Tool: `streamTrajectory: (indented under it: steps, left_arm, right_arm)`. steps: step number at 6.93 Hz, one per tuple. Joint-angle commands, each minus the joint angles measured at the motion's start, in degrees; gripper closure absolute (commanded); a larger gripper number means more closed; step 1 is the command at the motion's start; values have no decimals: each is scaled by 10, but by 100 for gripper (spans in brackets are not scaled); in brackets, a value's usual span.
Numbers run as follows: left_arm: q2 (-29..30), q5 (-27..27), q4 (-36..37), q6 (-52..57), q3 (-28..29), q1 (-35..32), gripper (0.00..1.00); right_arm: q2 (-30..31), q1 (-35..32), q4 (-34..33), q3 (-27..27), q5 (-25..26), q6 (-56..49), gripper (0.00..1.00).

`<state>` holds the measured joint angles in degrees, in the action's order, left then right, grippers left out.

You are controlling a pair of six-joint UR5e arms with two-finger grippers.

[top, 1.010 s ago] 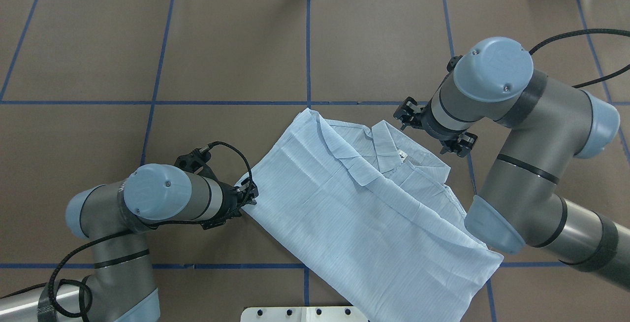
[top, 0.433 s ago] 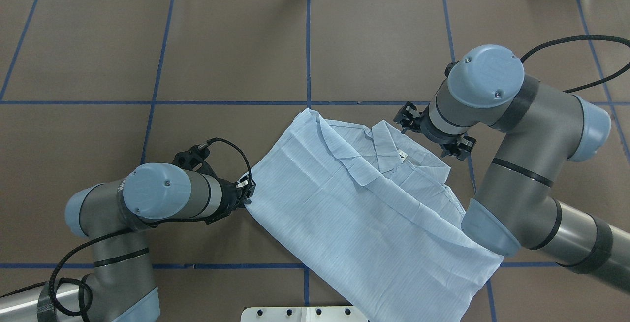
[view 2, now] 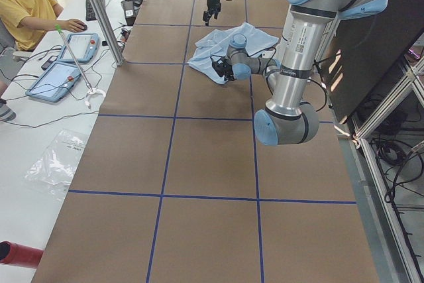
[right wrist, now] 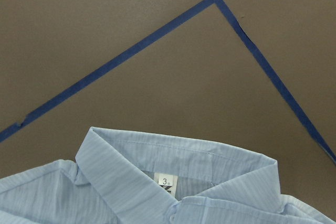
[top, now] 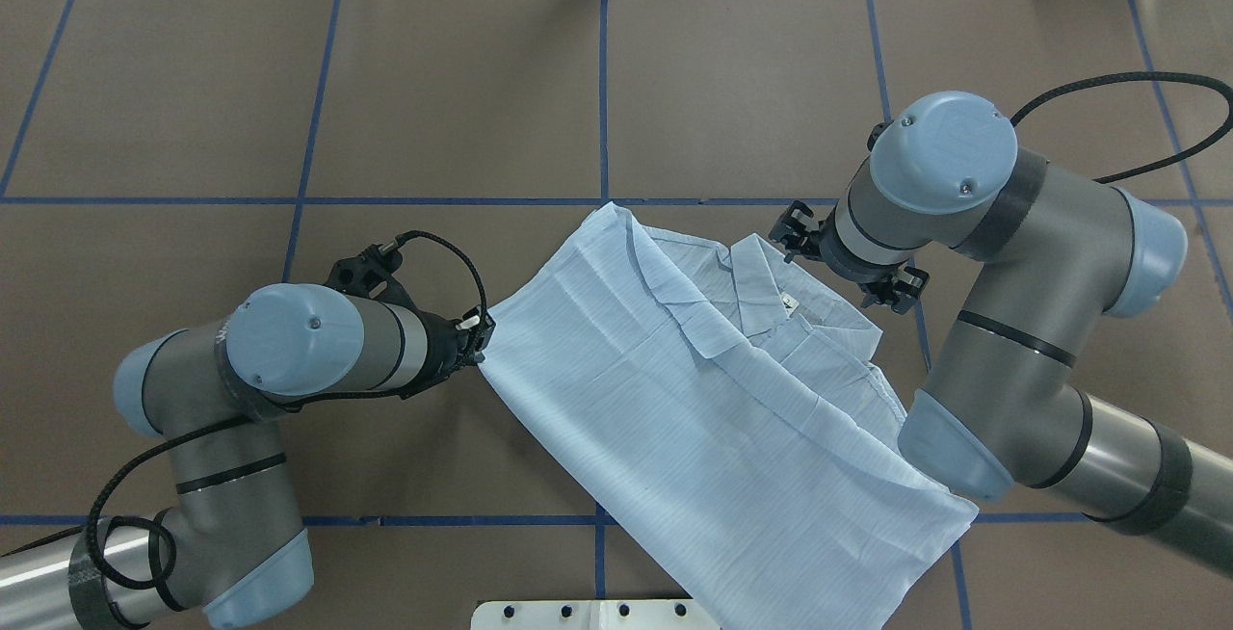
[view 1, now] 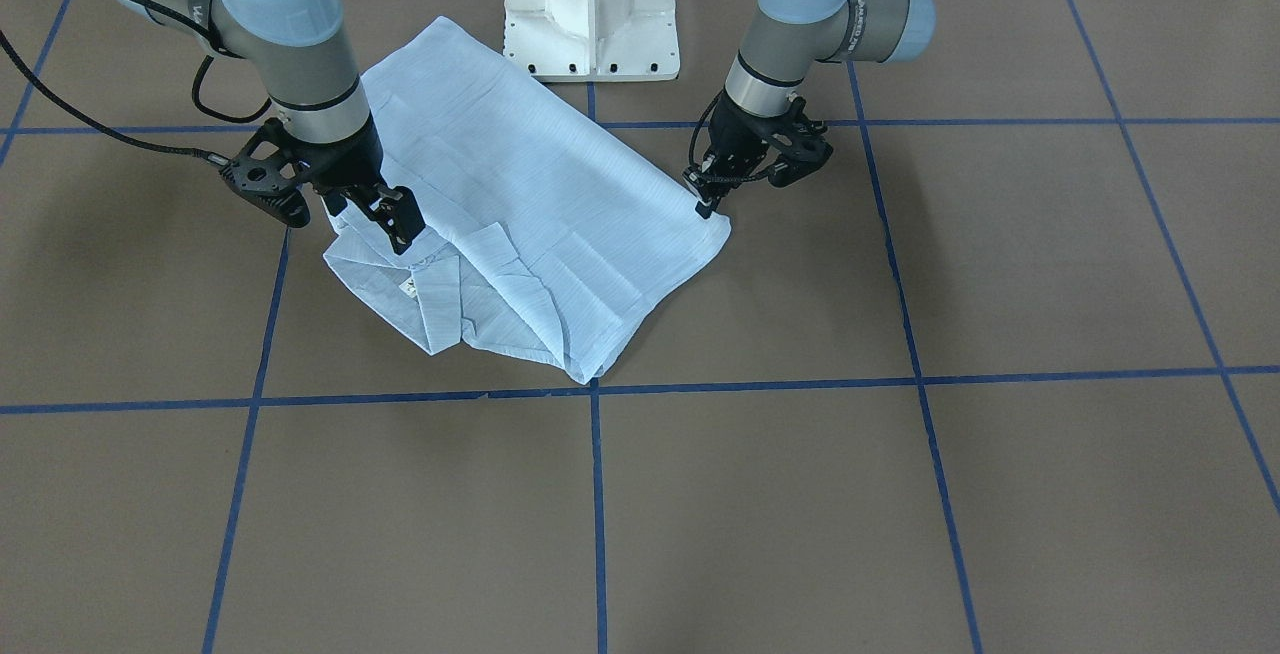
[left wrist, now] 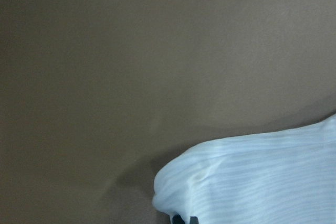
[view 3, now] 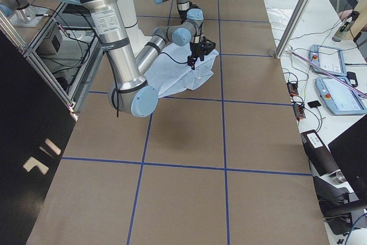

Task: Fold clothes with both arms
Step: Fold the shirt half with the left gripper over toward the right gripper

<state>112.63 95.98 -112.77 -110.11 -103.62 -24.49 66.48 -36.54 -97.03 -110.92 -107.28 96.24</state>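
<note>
The light blue striped shirt [top: 713,399] lies partly folded on the brown table, slanting from the middle toward the robot's base. Its collar [right wrist: 173,166] and neck label [right wrist: 167,183] face up in the right wrist view. My left gripper [top: 482,329] is shut on the shirt's left corner [view 1: 722,226], and that corner [left wrist: 173,182] rises off the table in the left wrist view. My right gripper [view 1: 385,219] hangs open well above the cloth beside the collar, with nothing between its fingers. The overhead view shows its fingers on either side of the wrist.
The white pedestal base [view 1: 592,4] stands just behind the shirt's near end. Blue tape lines [view 1: 595,389] grid the brown table cover. A person in yellow [view 2: 20,4] sits by tablets on a side bench, beyond a metal post [view 2: 99,14].
My left gripper has moved away from the robot's base, taking the shirt's corner with it and pulling that edge taut. The right arm has hardly moved.
</note>
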Motion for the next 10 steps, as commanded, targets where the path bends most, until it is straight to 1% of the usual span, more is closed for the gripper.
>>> streamTrajectory:
  steps: [1,2,3,4,6,7,8,9,10]
  left_arm:
    - [29,-65,1,80,36,-31,100]
    - [56,-65,-9,112,73,-62,100]
    - [103,-64,-29,131,133,-99,100]
    - [141,-63,-62,166,198,-134,100]
    - [223,-62,-158,204,360,-178,100]
    - [256,-63,-205,206,419,-182,93]
    - [255,-61,-213,213,421,-185,53]
    - [254,-59,-218,211,414,-186,39]
    - [221,-24,-214,214,360,-189,39]
  right_arm:
    - [-2,2,0,6,3,1,0]
    - [-2,2,0,6,9,1,0]
    - [-5,6,0,9,30,1,0]
    - [-6,7,0,9,34,2,0]
    - [-17,7,0,9,36,4,0]
    - [-21,9,0,9,37,4,0]
    - [-33,14,0,11,37,5,0]
    - [-47,24,1,15,38,4,0]
    - [-70,44,1,34,50,5,0]
